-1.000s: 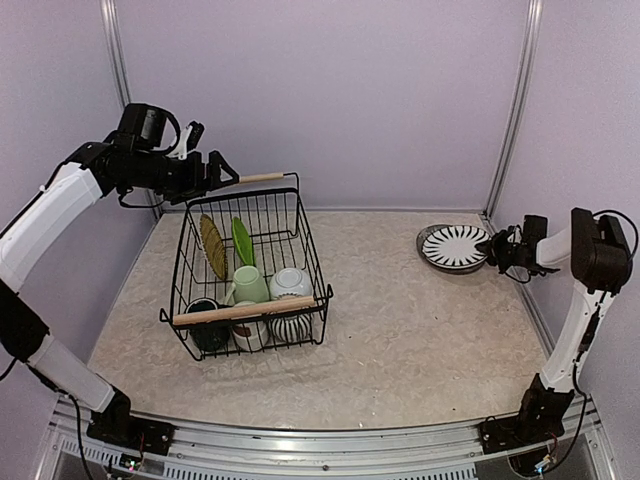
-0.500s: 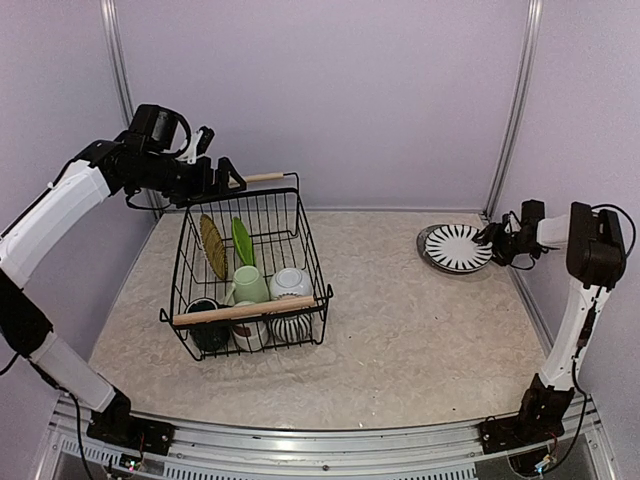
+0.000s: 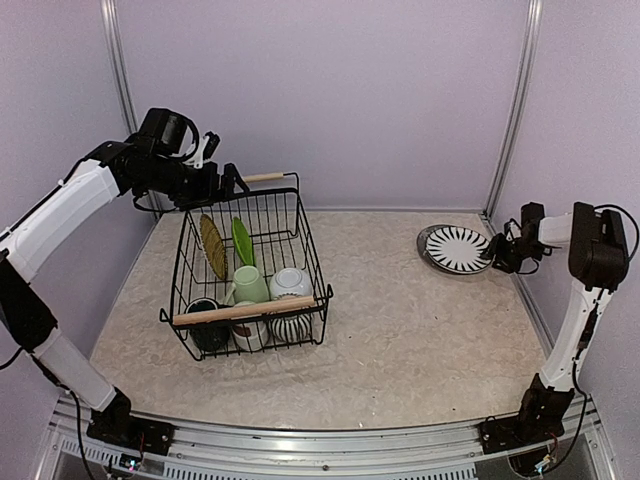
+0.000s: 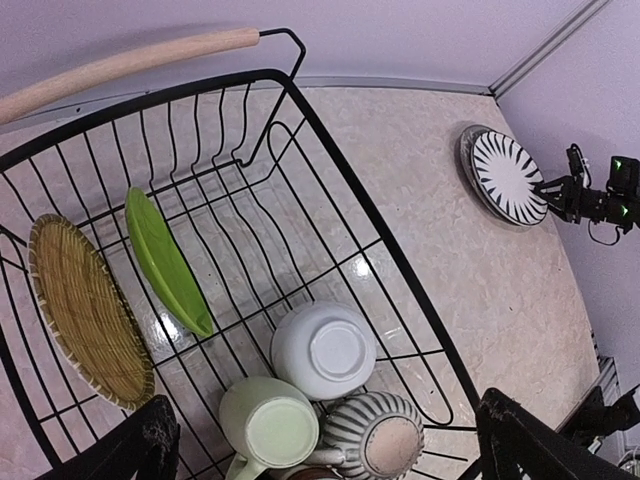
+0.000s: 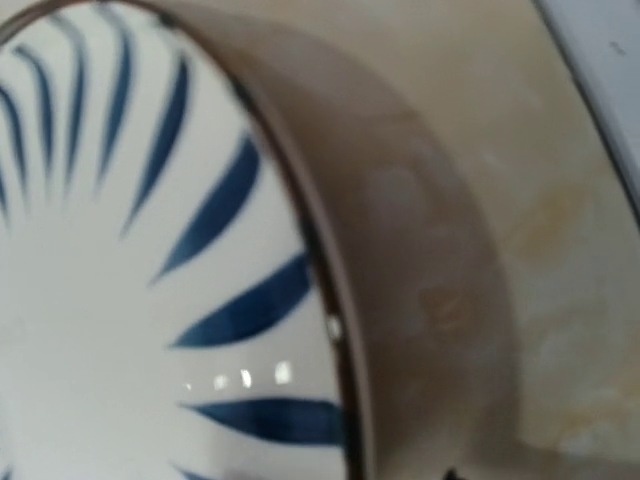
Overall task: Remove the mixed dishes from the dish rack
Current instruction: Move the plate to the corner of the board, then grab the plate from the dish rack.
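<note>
The dish rack (image 3: 310,262) stands left of centre with its wooden handles (image 3: 243,310). In it are a lime-green plate (image 4: 165,262), an upturned white bowl (image 4: 322,350), a pale green mug (image 4: 268,425), a striped mug (image 4: 375,437) and a dark teal mug (image 3: 205,322). My left gripper (image 3: 228,182) hovers above the rack's far edge, open and empty, with its fingertips (image 4: 150,445) spread wide. The striped plate (image 3: 455,248) lies on the table at the far right. My right gripper (image 3: 497,250) is at its right rim (image 5: 400,250); its jaws are half open.
A woven straw-coloured plate (image 4: 85,310) stands on edge in the rack beside the lime-green plate. A small cup (image 3: 248,335) sits under the near handle. Lilac walls with metal posts (image 3: 510,110) close in the table at the back and sides.
My left gripper has moved slightly right and down toward the rack's far handle. My right gripper rose a little at the plate's rim, then came back down beside it.
</note>
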